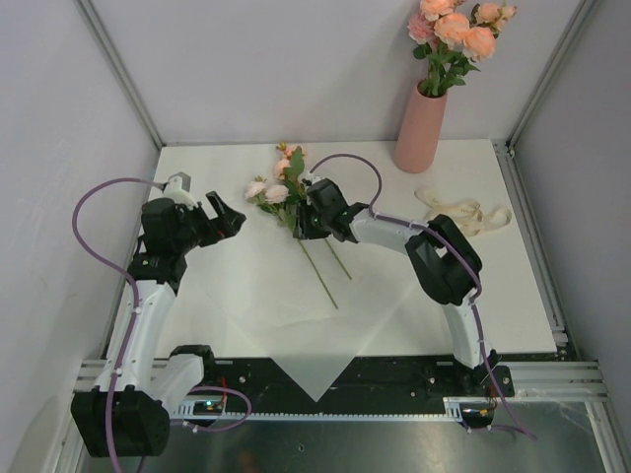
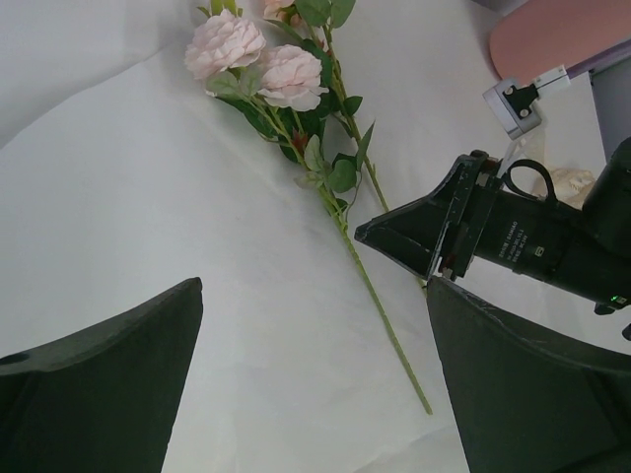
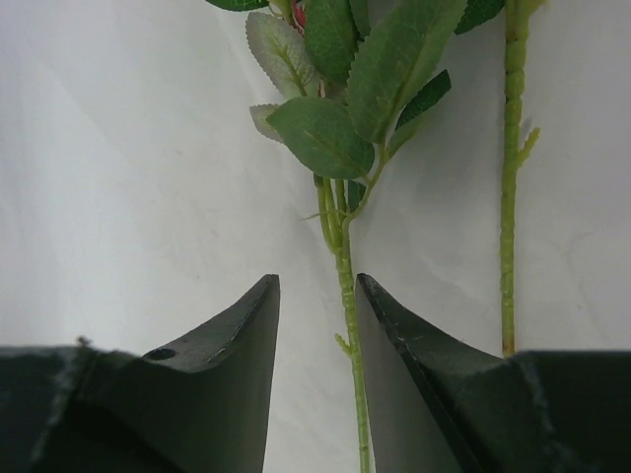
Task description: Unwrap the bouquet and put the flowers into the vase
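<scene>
The bouquet is unwrapped; its white paper (image 1: 296, 296) lies flat on the table. Two loose flowers (image 1: 279, 187) with pink roses (image 2: 266, 64) rest on it, stems (image 1: 320, 264) pointing toward me. My right gripper (image 1: 302, 223) is lowered over them, open, jaws straddling one thin green stem (image 3: 347, 296) that runs close to the right finger (image 3: 414, 355); a second stem (image 3: 508, 197) lies outside the jaws. My left gripper (image 1: 233, 217) hovers left of the blooms, wide open and empty (image 2: 315, 374). The salmon-pink vase (image 1: 420, 128) stands at the back right with several roses (image 1: 455, 28) in it.
A cream ribbon (image 1: 463, 212) lies loose on the table right of the right arm. One paper corner (image 1: 315, 379) hangs over the near table edge. Frame posts stand at the back corners.
</scene>
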